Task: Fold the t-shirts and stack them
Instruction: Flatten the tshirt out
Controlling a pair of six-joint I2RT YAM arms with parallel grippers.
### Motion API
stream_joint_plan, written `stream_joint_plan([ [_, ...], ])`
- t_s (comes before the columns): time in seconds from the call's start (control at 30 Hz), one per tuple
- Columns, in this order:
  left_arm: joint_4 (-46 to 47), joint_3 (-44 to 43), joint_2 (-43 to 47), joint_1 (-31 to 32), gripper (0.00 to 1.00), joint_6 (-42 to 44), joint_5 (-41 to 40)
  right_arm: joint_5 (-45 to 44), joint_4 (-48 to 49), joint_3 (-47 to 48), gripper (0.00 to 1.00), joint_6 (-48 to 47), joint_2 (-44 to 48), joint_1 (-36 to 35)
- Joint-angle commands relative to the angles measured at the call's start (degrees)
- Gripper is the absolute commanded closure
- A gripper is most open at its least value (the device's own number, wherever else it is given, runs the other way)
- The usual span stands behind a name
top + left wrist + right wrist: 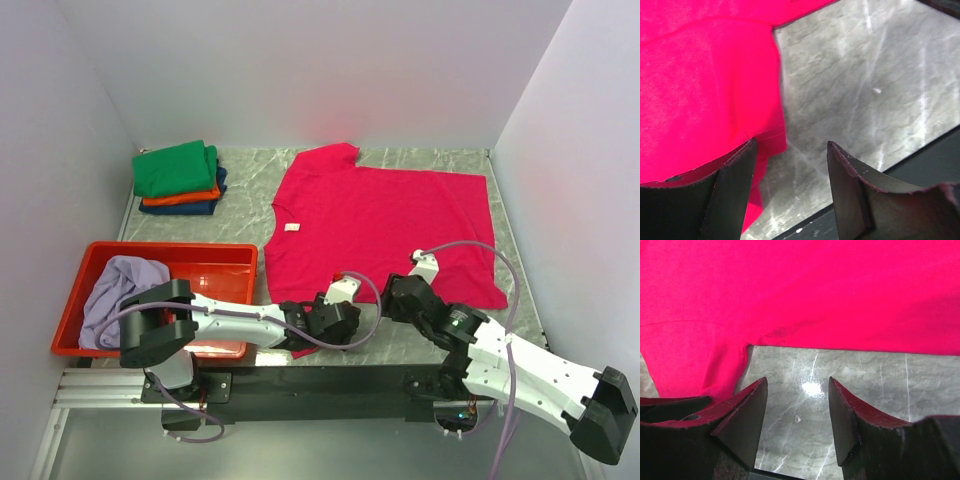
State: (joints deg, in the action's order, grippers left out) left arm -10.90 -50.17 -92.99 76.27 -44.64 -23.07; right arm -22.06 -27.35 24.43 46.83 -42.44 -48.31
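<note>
since the crimson-pink t-shirt (380, 225) lies spread flat on the desk (400, 345), the left pincer (790, 145) and the right pincer (797, 382) both hang at its near edge, jaws apart and holding nothing, probably placed so to grasp it for folding.

Grey marble table (250, 180) between white walls (300, 70)

Five t-shirts are in view: one crimson-pink shirt (380, 225) on the counter (250, 175), three in a single pile, namely one green shirt (175, 168), one orange shirt (180, 198) and one dark blue shirt (185, 208), and one pale lavender shirt (120, 290). There is one red tray (210, 270). Two arms show, the left arm (240, 320) and the right arm (520, 365), with one left hand (790, 145) and one right hand (797, 380), each having two fingers.
</note>
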Motion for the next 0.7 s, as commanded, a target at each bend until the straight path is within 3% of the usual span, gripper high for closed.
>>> stream_joint_plan([
  [0.0, 4.46, -0.46, 0.79, 0.02, 0.37, -0.18, 2.23, -2.72, -1.03, 1.76, 0.41, 0.11, 1.48, 0.68],
  [0.4, 15.46, 2.27, -0.88, 0.37, 0.39, -3.08, 12.7, -2.37, -0.68, 3.88, 0.4, -2.35, 0.95, 3.67],
  [0.57, 11.35, 3.5, 6.49, 0.46, 0.38, -4.57, 5.34, -2.02, -0.33, 3.44, 0.4, -2.53, 1.04, 3.84],
  [0.67, 1.11, 4.91, 12.28, 0.55, 0.35, -9.83, -3.43, -1.67, 0.11, 3.17, 0.4, -2.71, 0.95, 4.37],
])
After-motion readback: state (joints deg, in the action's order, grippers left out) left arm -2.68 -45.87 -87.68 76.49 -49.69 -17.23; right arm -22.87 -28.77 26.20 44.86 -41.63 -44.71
